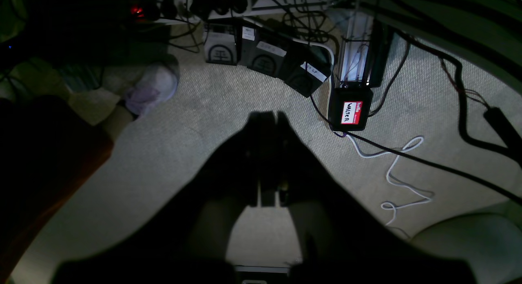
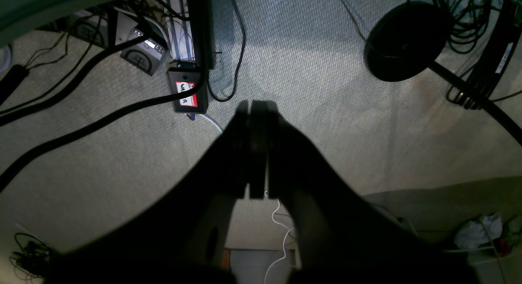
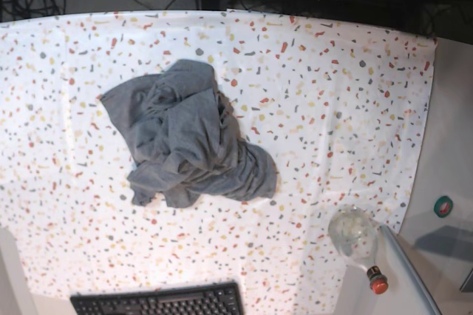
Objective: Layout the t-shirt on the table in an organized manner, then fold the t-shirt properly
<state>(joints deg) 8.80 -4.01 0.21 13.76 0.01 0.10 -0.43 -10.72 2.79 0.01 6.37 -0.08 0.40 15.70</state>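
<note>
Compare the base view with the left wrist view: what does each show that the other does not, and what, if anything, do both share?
Only the base view shows the t-shirt, crumpled in a heap on the table, with a keyboard at the near edge and a clear bottle at the table's corner. Only the left wrist view shows the left gripper up close, jaws shut and empty, above carpet with a name-tagged black box and a white cable. Only the left gripper can be matched across both views; its fingers appear at the top edge of the base view.
</note>
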